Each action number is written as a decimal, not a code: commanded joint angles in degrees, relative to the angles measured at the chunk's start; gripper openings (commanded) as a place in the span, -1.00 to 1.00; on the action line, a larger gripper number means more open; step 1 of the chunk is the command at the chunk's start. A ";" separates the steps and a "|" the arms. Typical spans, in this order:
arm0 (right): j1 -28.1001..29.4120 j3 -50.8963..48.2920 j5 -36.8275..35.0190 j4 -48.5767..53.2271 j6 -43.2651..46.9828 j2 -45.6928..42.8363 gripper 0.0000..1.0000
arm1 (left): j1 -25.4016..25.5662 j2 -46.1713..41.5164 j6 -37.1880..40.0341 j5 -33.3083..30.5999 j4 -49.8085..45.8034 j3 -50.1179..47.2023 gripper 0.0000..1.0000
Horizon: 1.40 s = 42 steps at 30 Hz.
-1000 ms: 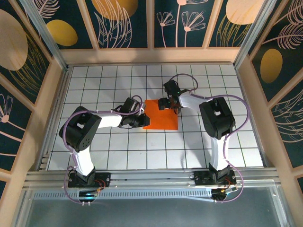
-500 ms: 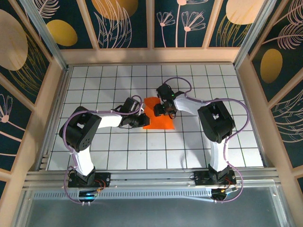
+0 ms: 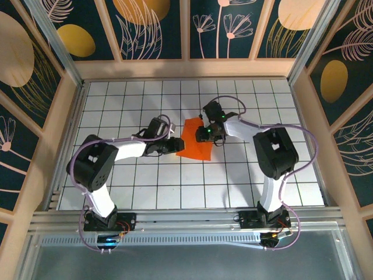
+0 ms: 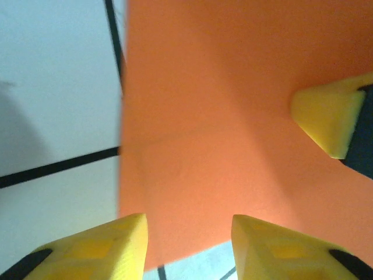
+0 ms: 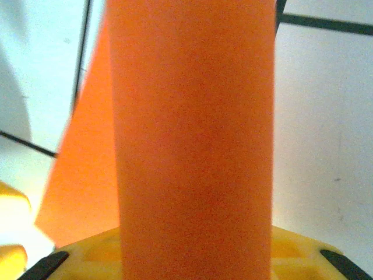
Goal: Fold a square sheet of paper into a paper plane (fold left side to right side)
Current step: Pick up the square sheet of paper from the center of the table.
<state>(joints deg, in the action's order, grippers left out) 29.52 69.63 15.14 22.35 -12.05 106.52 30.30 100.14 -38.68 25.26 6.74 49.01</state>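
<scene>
Your square sheet of paper [image 3: 192,146] lies midway on the white gridded bench [image 3: 192,186], right edge lifted, pinched by the right fingers [image 5: 297,254]; left fingers [image 4: 111,251] spread at its left side. Floral panels [image 3: 151,29] surround.

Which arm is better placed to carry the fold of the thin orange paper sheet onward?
Right, probably. The thin orange square sheet of paper curls up across the right fingers in their wrist view, seemingly already lifted. The left fingers stand apart at the sheet's edge, gripping nothing.

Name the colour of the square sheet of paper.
The square sheet of paper is plain bright orange, clearest in the left wrist view.
</scene>
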 commanded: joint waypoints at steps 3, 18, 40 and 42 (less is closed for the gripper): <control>-4.62 -3.92 16.26 -6.81 1.48 -7.54 -0.32 | -8.10 -9.63 -1.30 5.10 6.65 -5.76 -0.01; -8.26 -6.87 46.73 -13.84 -0.46 -23.14 -0.37 | -15.98 -22.69 -10.78 27.00 39.75 -16.30 0.69; -1.30 -9.12 55.85 -40.56 -23.20 -28.67 -0.53 | -14.58 -25.13 -11.54 30.59 47.13 -14.10 0.98; -0.95 -9.27 55.73 -42.82 -24.90 -28.52 -0.53 | -13.63 -24.86 -11.02 30.93 47.01 -13.44 0.97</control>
<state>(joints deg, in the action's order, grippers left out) 27.92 61.04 68.99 -13.65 -32.67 78.56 15.51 74.94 -49.84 53.63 49.65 33.95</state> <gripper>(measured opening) 0.234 0.988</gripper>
